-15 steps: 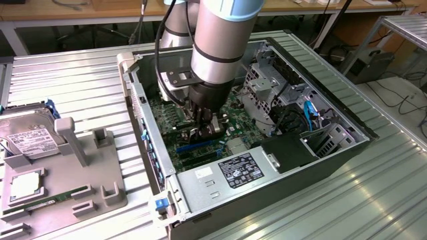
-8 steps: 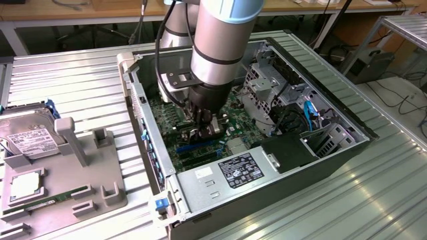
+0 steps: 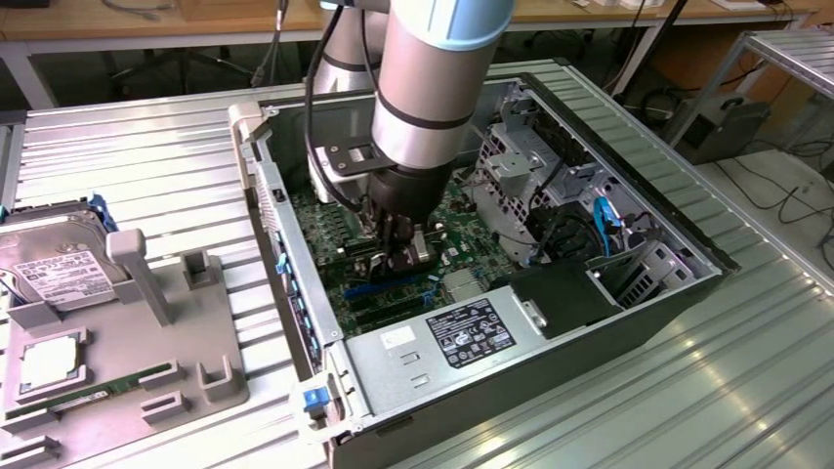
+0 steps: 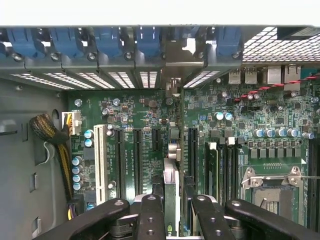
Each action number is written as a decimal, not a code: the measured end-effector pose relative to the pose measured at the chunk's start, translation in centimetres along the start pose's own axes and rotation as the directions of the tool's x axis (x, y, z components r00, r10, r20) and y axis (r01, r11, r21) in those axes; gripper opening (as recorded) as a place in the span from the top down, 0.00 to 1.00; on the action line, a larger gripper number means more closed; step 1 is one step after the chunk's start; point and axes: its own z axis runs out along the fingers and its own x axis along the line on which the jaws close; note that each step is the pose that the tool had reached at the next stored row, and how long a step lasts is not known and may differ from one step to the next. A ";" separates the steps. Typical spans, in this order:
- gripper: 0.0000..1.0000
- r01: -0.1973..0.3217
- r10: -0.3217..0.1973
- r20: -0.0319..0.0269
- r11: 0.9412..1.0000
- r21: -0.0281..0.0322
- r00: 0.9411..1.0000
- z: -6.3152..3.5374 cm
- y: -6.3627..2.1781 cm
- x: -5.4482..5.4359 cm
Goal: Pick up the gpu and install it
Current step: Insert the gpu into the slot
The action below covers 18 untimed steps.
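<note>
My gripper (image 3: 397, 262) is deep inside the open computer case (image 3: 678, 254), low over the green motherboard (image 3: 332, 264). It is shut on the gpu (image 4: 172, 185), which appears edge-on as a thin green card between the black fingers (image 4: 150, 215). The card runs along an expansion slot toward the case's rear wall. Its silver bracket (image 4: 178, 57) stands at a rear slot opening, between blue latches (image 4: 107, 40). Whether the card sits fully in the slot cannot be told. In the exterior view the arm hides most of the card.
The power supply (image 3: 456, 337) and a metal drive cage (image 3: 521, 166) stand clear of the gripper inside the case. A white slot (image 4: 100, 160), a cable bundle (image 4: 50, 135) and the CPU socket (image 4: 272, 185) flank the card. A grey fixture (image 3: 195, 362) at the exterior view's left holds a hard drive (image 3: 59, 269) and a memory stick (image 3: 92, 396).
</note>
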 end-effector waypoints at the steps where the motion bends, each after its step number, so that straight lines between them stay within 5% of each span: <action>1: 0.74 0.002 -0.002 0.000 1.000 0.000 1.000 0.01 0.00 0.0; 18: 0.74 0.017 -0.017 -0.001 1.000 -0.001 1.000 0.86 -0.02 -0.1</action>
